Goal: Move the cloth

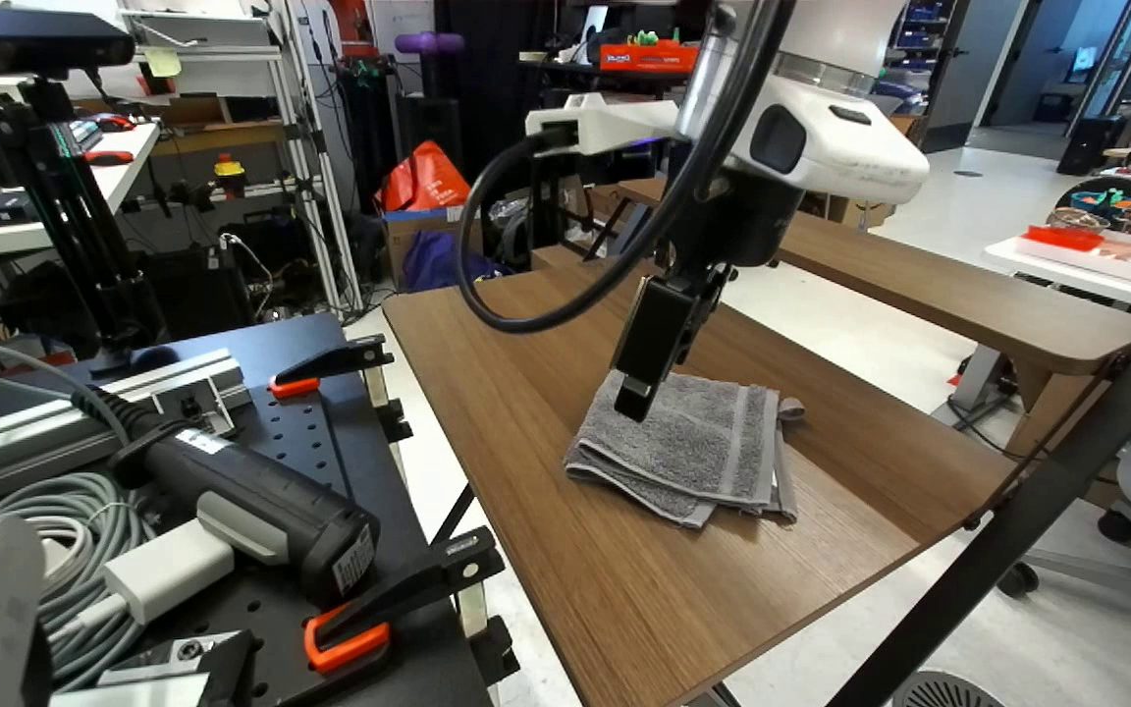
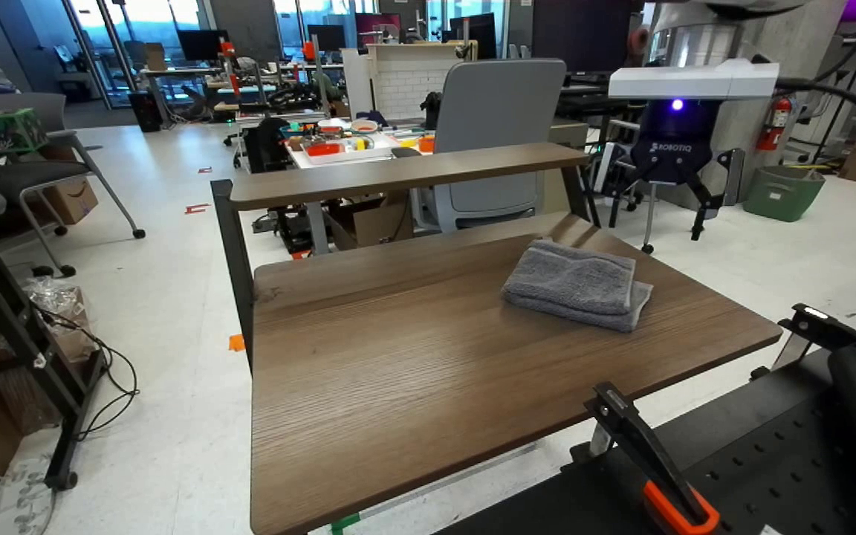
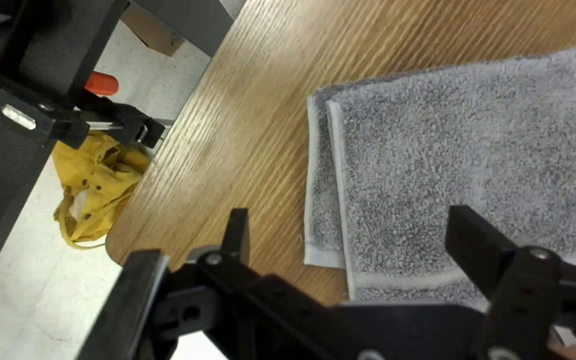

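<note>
The cloth is a grey folded towel lying on the brown wooden table. It shows in both exterior views (image 1: pixel 688 442) (image 2: pixel 573 279) and fills much of the right side of the wrist view (image 3: pixel 448 160). Its layers are slightly offset at the edges. My gripper (image 3: pixel 349 215) is open and empty, with its fingers wide apart. In the wrist view one finger is over bare wood beside the cloth and the other is over the cloth. In the first exterior view the gripper (image 1: pixel 636 398) (image 2: pixel 655 215) hangs over the cloth.
The wooden table (image 2: pixel 368 371) has a raised shelf (image 2: pixel 413 174) along one long side. A black perforated bench (image 1: pixel 281 432) with orange-tipped clamps (image 1: pixel 350 638) and a handheld tool stands beside it. A yellow bag (image 3: pixel 98 185) lies on the floor past the table's corner.
</note>
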Motion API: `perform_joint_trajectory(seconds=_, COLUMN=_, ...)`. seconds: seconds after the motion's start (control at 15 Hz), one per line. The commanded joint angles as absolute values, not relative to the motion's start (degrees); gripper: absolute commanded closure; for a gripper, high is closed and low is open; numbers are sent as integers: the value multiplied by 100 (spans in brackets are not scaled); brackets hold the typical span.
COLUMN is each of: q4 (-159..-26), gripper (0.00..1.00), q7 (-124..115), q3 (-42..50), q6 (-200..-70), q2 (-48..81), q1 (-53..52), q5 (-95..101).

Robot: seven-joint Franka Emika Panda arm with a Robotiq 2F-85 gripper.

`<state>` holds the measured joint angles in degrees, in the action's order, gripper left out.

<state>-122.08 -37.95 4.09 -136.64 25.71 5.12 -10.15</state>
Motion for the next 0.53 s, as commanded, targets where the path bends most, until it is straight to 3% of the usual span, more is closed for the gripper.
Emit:
perform_joint_trajectory(seconds=0.0, q4=-12149, gripper=0, q7=-3672, q3=547, q6=-13564, q2=2597, q1=372, q5=-1130)
perform_joint_trajectory(seconds=0.47, q4=-12084, gripper=0, q7=-4870, q3=924, q6=-14086, q2=2815, q1=-24, q5=-858)
